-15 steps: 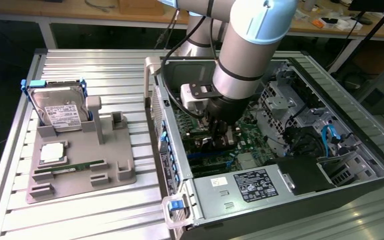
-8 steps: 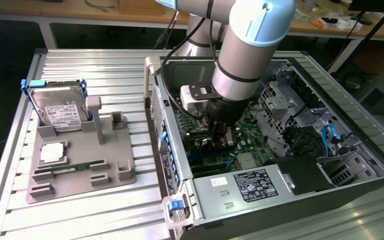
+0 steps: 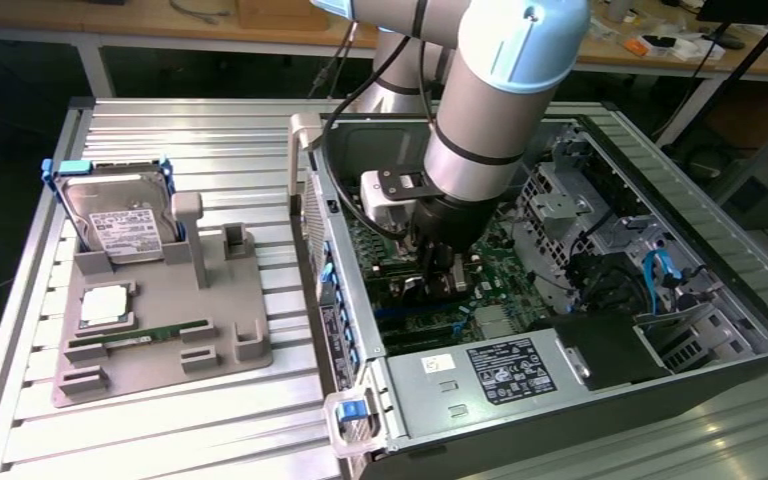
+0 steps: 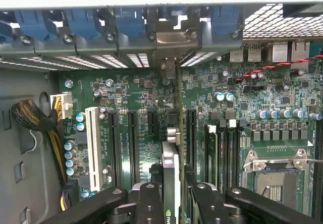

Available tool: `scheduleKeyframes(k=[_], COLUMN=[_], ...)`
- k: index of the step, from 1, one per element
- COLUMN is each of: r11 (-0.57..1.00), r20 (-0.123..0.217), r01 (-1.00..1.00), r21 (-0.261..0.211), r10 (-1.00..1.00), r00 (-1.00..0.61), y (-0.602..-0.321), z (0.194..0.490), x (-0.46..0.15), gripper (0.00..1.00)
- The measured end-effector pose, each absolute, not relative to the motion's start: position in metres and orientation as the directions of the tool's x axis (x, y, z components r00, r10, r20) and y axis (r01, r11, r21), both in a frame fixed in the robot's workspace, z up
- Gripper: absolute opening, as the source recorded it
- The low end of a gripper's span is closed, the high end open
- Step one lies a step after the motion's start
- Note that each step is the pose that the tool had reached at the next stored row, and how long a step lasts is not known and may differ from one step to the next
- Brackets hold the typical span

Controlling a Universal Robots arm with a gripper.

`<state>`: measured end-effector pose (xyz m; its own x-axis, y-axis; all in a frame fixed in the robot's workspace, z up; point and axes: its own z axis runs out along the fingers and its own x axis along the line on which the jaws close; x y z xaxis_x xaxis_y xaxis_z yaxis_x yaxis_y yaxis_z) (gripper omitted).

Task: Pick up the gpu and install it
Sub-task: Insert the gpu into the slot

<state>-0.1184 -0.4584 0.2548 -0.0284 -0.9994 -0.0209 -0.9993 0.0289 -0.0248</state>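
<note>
I see gripper point(image 4: 171, 196) partly closed, clamped on gpu point(image 4: 170, 156). Card stands edge-on inside computer case point(image 3: 558, 430), bracket end at rear openings, lower edge over motherboard point(image 4: 131, 95) slots. Pickup done. Can't tell whether card is seated, so I judge install unfinished.

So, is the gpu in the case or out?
In: the gpu stands edge-on over the motherboard, gripped by the end effector. Seated: cannot tell.

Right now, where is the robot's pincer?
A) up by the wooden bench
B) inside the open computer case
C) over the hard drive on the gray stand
B: the pincer is down inside the computer case, shut on the thin card standing on edge above the green board.
</note>
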Motion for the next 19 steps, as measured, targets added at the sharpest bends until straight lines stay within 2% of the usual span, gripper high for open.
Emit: scheduleKeyframes(k=[19], r11=[0.029], r20=[-0.021], r01=[-0.999], r21=[-0.025], r10=[-0.999], r00=[-0.028], y=[-0.4582], z=[0.2594], x=[-0.1184], gripper=[0.27])
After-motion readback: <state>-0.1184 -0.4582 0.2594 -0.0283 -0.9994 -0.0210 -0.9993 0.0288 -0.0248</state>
